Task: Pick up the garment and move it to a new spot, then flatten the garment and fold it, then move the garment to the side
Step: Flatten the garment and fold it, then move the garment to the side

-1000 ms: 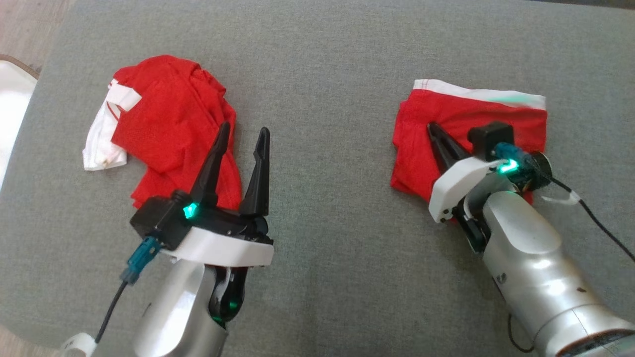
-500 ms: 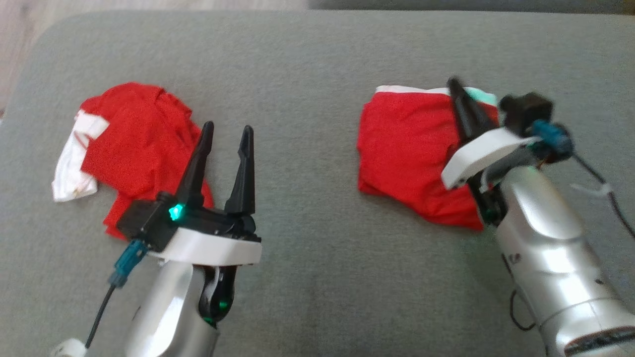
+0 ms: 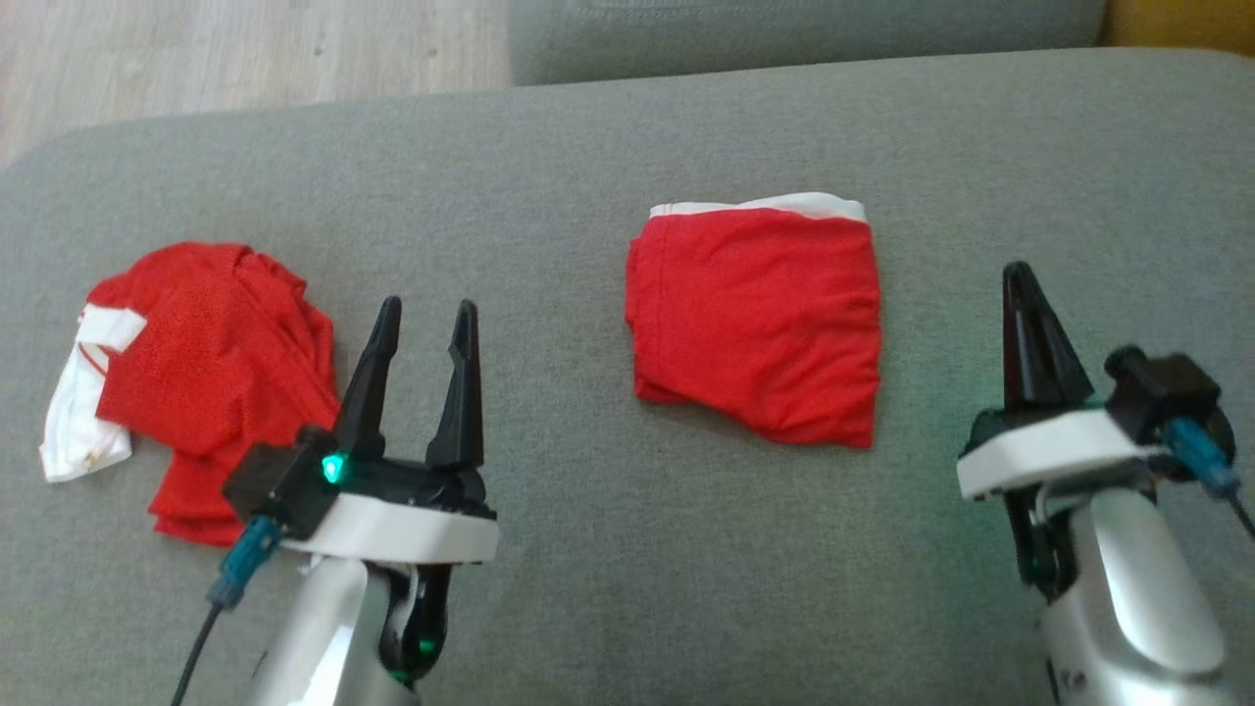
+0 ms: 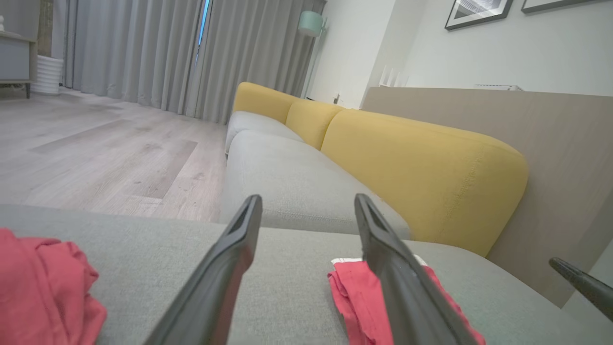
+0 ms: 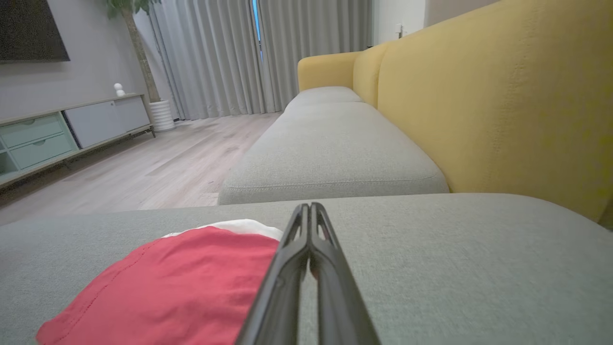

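Red folded garment (image 3: 755,319), white waistband: being borne flat on the grey sofa cushion (image 3: 588,549), untouched. Right pincer (image 3: 1018,279) being held clenched, empty, near it; left pincer (image 3: 427,309) being held released beside a crumpled red garment (image 3: 206,363). Risk: fold being dragged open by a sideways push.

The folded garment (image 3: 755,319) is smooth red cloth with a white band; the crumpled garment (image 3: 216,363) at left is coarser, mesh-like red cloth. The seat cushion (image 3: 588,569) beneath is matt grey woven fabric, slightly rough. The far floor (image 3: 245,49) is pale matt wood. The left gripper (image 3: 424,312) and right gripper (image 3: 1020,275) look matt black plastic.
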Available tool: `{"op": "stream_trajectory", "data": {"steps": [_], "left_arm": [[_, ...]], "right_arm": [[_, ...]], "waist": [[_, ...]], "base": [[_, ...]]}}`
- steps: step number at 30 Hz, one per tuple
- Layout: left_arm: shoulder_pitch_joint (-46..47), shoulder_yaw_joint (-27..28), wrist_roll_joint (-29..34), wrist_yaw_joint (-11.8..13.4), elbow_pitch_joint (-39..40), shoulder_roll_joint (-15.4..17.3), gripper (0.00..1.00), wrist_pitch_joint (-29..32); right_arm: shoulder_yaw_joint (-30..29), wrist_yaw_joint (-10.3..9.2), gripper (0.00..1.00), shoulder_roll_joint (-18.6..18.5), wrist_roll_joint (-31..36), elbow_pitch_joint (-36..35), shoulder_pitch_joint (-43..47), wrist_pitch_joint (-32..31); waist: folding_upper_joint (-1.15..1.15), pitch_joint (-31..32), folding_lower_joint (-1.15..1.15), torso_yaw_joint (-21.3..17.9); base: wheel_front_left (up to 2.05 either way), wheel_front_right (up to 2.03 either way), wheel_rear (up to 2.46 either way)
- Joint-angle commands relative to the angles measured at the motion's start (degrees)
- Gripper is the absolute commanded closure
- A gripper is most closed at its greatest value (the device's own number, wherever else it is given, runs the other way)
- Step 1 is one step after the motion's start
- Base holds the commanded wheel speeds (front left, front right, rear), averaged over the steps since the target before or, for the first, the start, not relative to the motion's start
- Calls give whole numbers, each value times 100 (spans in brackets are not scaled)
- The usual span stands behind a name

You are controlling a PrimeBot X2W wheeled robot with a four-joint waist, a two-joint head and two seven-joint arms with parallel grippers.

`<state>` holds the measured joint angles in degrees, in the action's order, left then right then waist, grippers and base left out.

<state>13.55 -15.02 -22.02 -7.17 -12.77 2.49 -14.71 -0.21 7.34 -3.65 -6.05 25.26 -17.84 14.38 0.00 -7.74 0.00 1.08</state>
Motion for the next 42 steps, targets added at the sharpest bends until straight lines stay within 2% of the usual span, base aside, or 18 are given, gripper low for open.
{"op": "stream_trajectory", "data": {"steps": [1, 5, 6, 7, 16, 24, 31, 42], "left_arm": [[62, 213, 74, -32, 139, 39, 0, -29], [-107, 288, 83, -32, 94, 39, 0, -29], [-151, 302, 85, -32, 91, 39, 0, -29], [-190, 311, 89, -32, 93, 39, 0, -29], [-329, 376, 130, -32, 157, 39, 0, -29], [-270, 257, 150, -32, 182, 39, 0, -29], [-80, 88, 114, -32, 172, 39, 0, -29], [237, -121, -1, -32, 123, 39, 0, -29]], "right_arm": [[117, 14, 100, 71, 9, -272, 8, 62], [193, 14, 100, 75, -204, -536, 412, 62], [209, 14, 53, 75, -237, -593, 479, 62], [216, 14, 0, 76, -272, -644, 534, 62], [228, 14, 0, 77, -337, -792, 681, 62], [126, 14, 0, 77, -220, -676, 581, 62], [85, 14, 0, 77, -168, 61, 79, -223], [235, 14, 0, 77, -1043, 1636, -1005, -981]], "waist": [[0, 61, 0, -51], [0, 155, 0, -98], [0, 174, 0, -105], [0, 189, 0, -109], [0, 279, 0, -77], [0, 119, 0, 43], [0, -190, 0, 267], [0, -603, 0, 746]], "base": [[0, 0, 0], [0, 0, 0], [0, 0, 0], [0, 0, 0], [0, 0, 0], [0, 0, 0], [0, 0, 0], [0, 0, 0]]}}
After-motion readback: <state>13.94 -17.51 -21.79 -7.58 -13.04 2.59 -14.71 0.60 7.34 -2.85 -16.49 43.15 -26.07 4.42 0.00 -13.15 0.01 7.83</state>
